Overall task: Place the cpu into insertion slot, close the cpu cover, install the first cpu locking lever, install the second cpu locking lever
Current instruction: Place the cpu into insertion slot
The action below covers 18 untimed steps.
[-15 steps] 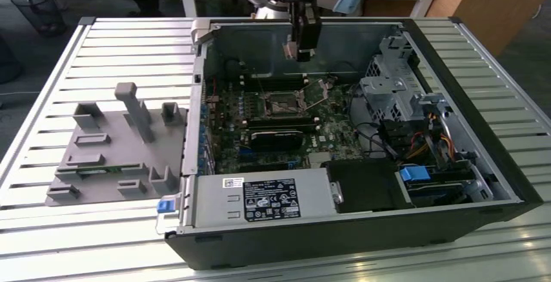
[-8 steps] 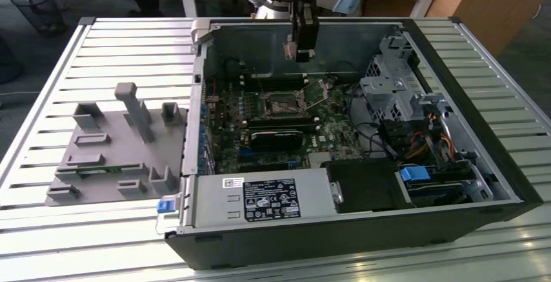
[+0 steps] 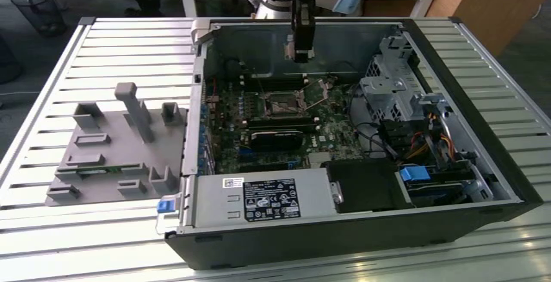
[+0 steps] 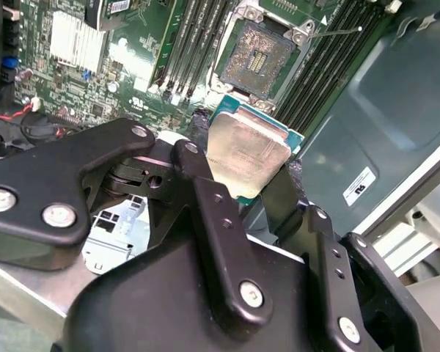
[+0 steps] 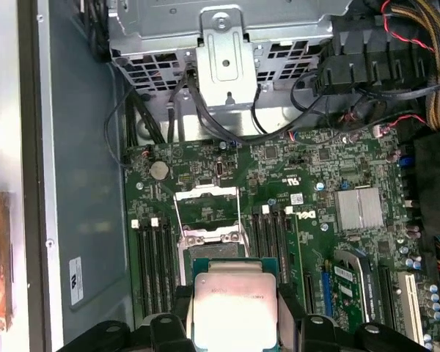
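Currently the hand hangs in the upper middle of the exterior view, reaching down into the open computer case.

Hand state: closed. Two black fingers clamp opposite edges of the cpu. The chip's dull silver top faces the camera in both wrist views, and a strip of its green underside edge shows past the metal in the second wrist view.

Cpu position: held in the air above the motherboard, not seated. In the first wrist view the cpu sits between the fingertips with the board spread out beyond it.

Insertion slot: near the centre of the exterior view, lower in the frame than the hand. In the second wrist view the insertion slot shows its dark pin field openly inside a thin metal rim, apart from the chip. A thin metal rod sticks out just beside the rim. The frame plate by the slot stands raised.

Surroundings: long black memory slots run on both sides of the slot. The case lies on its side on a slatted table. A grey fixture rests on the table at middle left of the exterior view, just beside the case.
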Each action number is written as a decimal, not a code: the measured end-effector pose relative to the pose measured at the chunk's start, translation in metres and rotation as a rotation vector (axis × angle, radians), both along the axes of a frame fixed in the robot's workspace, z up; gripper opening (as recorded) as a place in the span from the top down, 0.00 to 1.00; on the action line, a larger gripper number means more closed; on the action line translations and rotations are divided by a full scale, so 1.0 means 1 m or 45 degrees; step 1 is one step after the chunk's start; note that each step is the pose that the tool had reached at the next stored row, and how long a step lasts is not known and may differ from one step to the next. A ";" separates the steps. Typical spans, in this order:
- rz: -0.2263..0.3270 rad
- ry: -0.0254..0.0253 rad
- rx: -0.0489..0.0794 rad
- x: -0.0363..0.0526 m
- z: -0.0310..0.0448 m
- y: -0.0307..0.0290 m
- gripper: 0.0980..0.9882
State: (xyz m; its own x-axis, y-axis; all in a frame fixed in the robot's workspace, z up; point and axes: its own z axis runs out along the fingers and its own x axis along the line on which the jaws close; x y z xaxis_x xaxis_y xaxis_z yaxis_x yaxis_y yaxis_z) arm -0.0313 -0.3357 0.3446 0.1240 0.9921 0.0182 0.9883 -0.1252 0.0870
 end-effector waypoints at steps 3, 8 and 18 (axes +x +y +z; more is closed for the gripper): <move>-0.031 0.0000 0.000 0.0000 -0.0004 0.0003 0.50; -0.085 0.0000 0.000 0.0000 -0.0010 0.0010 0.50; -0.206 0.0001 0.000 0.0000 -0.0031 0.0030 0.50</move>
